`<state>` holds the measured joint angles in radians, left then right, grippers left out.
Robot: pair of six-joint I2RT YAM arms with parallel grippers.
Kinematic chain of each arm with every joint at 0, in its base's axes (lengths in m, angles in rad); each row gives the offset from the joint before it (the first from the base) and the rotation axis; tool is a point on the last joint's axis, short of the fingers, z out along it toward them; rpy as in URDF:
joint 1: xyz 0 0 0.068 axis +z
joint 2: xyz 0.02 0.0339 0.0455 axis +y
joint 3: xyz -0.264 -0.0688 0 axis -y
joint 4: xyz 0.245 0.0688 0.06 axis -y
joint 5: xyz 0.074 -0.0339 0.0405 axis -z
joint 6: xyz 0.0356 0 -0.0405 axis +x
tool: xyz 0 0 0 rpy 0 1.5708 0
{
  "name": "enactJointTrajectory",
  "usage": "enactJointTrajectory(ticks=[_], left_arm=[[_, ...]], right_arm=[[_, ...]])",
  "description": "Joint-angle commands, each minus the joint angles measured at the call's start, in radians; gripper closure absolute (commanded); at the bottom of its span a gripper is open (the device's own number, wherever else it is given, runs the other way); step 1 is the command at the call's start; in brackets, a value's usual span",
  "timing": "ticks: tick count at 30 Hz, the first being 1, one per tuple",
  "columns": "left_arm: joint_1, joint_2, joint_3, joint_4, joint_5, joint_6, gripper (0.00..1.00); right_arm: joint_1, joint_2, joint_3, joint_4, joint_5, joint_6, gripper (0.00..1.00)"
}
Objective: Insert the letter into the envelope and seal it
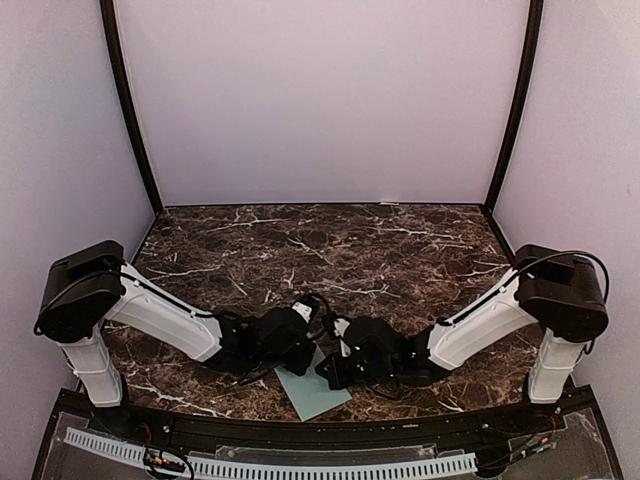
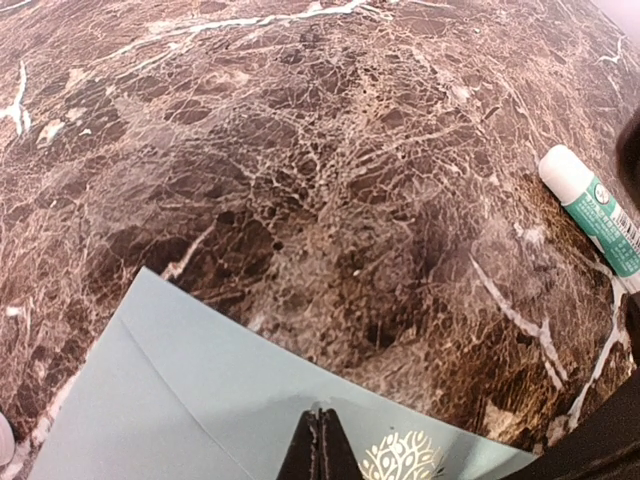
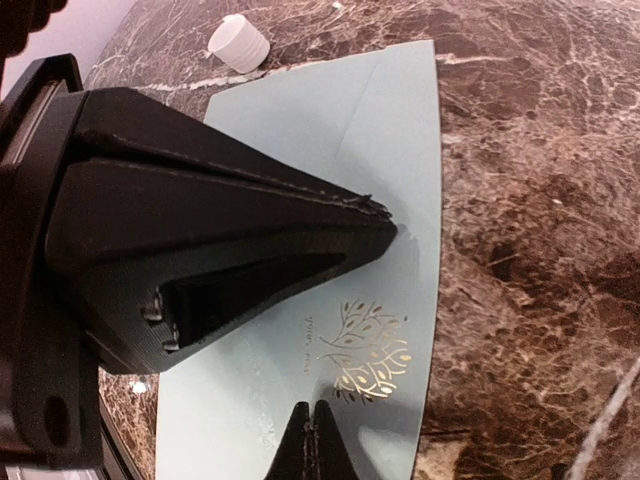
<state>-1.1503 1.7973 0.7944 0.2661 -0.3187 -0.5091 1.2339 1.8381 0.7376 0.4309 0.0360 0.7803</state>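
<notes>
The pale teal envelope [image 1: 313,394] lies flat on the marble near the table's front edge, flap side up, with a gold leaf print [image 3: 366,356] on it. My left gripper [image 2: 320,418] is shut, and its closed tips rest on the envelope's flap just beside the print. In the right wrist view the left gripper [image 3: 384,216] comes in from the left across the envelope [image 3: 390,130]. My right gripper [image 3: 312,414] is shut too, its tips down on the envelope just below the gold print. Neither gripper holds anything. The letter does not show.
A white and green glue stick [image 2: 592,208] lies on the marble table [image 2: 300,150] to the right of the envelope. Its white cap [image 3: 239,43] stands off the envelope's far corner. Both forearms [image 1: 170,320] [image 1: 480,325] converge low over the front middle.
</notes>
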Motion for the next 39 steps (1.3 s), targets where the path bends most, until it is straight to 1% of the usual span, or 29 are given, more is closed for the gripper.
enactJointTrajectory(ticks=[1,5,11,18,23,26,27,30,34,39], left_arm=[[0.012,0.002,-0.051,-0.043,-0.036,-0.013,1.0],[0.014,-0.02,-0.078,-0.055,-0.04,-0.025,1.0],[0.011,-0.034,-0.124,-0.005,0.019,-0.045,1.0],[0.002,-0.038,-0.135,-0.006,0.02,-0.077,1.0],[0.001,-0.038,-0.137,-0.01,0.004,-0.089,1.0],[0.001,-0.035,-0.136,-0.008,0.005,-0.092,1.0],[0.001,-0.035,-0.136,-0.008,0.005,-0.093,1.0],[0.001,-0.036,-0.138,-0.008,0.005,-0.094,1.0],[0.001,-0.035,-0.136,-0.004,0.014,-0.089,1.0],[0.0,-0.035,-0.132,0.002,0.022,-0.071,1.0]], right_arm=[[0.001,-0.012,-0.076,-0.136,0.043,0.02,1.0],[0.002,-0.04,-0.093,-0.165,0.073,0.025,1.0],[-0.011,-0.043,-0.032,-0.232,0.113,0.001,1.0],[-0.007,-0.05,0.07,-0.223,0.044,-0.04,1.0],[-0.004,-0.013,0.11,-0.173,-0.032,-0.047,1.0],[-0.003,0.01,0.124,-0.153,-0.033,-0.044,1.0],[-0.003,0.017,0.126,-0.146,-0.056,-0.042,1.0],[-0.003,0.04,0.122,-0.146,-0.042,-0.032,1.0],[-0.005,0.064,0.103,-0.168,0.028,-0.023,1.0],[-0.011,0.051,0.024,-0.135,0.034,0.004,1.0]])
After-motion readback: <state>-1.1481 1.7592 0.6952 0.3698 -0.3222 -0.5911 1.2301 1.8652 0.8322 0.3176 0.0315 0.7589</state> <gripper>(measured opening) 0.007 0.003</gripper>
